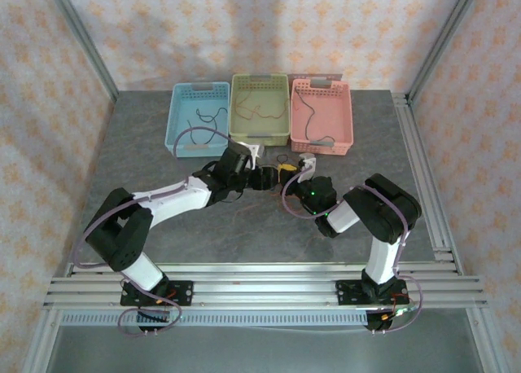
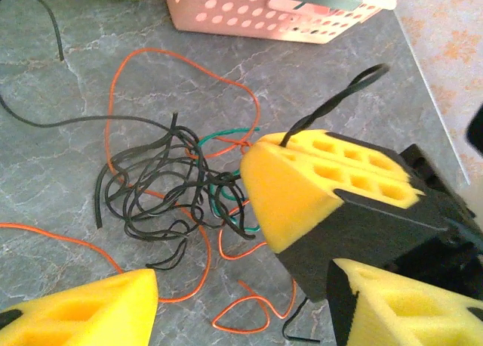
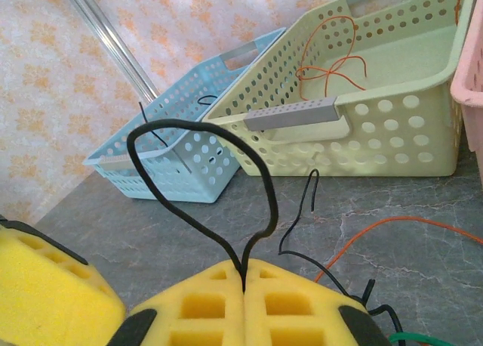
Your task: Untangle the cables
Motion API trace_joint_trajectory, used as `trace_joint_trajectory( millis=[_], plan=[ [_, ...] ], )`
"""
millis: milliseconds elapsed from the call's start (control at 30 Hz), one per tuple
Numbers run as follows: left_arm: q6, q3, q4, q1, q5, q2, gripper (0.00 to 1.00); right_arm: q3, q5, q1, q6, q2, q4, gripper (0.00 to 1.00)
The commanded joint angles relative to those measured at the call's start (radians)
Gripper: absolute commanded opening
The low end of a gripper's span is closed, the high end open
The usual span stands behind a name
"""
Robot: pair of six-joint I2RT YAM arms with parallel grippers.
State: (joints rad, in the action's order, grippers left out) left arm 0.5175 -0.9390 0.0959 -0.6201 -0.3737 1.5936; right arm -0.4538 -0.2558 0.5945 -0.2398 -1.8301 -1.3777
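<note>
The cables lie as a loose tangle (image 2: 162,183) of thin black, orange and green wires on the grey table, just in front of the baskets. My right gripper (image 3: 243,274) is shut on a black cable whose loop (image 3: 272,202) stands up from between its yellow pads. In the left wrist view the same right gripper (image 2: 317,187) sits at the tangle's right edge, with that twisted black loop (image 2: 332,108) rising from it. My left gripper (image 2: 241,308) hangs open just short of the tangle, with orange wire and a short black wire end on the table under the gap. From above, both grippers (image 1: 273,177) (image 1: 295,171) meet mid-table.
Three perforated baskets stand in a row at the back: blue (image 1: 200,88), green (image 1: 260,78), pink (image 1: 321,85), each with a loose wire inside. The pink basket (image 2: 264,13) is close behind the tangle. Bare grey table (image 1: 244,234) stretches toward the arm bases.
</note>
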Motion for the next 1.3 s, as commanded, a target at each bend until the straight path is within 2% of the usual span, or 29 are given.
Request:
trace_joint_trajectory(
  millis=[0, 267, 500, 600, 767, 967, 1267],
  plan=[
    [-0.033, 0.015, 0.054, -0.008, 0.024, -0.021, 0.62, -0.003, -0.016, 0.005, -0.040, 0.032, -0.029, 0.01],
    [-0.056, 0.034, 0.049, -0.013, 0.030, -0.053, 0.65, 0.043, -0.016, 0.004, -0.079, 0.129, -0.029, 0.00],
    [-0.132, 0.036, -0.051, -0.019, 0.040, -0.142, 0.66, 0.062, 0.003, 0.004, -0.075, 0.153, -0.028, 0.00],
    [-0.189, 0.032, -0.093, -0.026, 0.000, -0.171, 0.68, 0.072, 0.010, 0.004, -0.085, 0.173, -0.028, 0.00],
    [-0.240, 0.029, -0.154, -0.029, 0.029, -0.208, 0.71, 0.069, -0.010, 0.004, -0.089, 0.181, -0.029, 0.00],
    [-0.309, -0.066, -0.273, -0.029, 0.025, -0.162, 0.71, 0.064, -0.054, 0.004, -0.114, 0.185, -0.028, 0.00],
    [-0.297, -0.101, -0.235, -0.029, -0.038, -0.047, 0.63, 0.069, -0.063, 0.004, -0.110, 0.196, -0.029, 0.00]
  ],
)
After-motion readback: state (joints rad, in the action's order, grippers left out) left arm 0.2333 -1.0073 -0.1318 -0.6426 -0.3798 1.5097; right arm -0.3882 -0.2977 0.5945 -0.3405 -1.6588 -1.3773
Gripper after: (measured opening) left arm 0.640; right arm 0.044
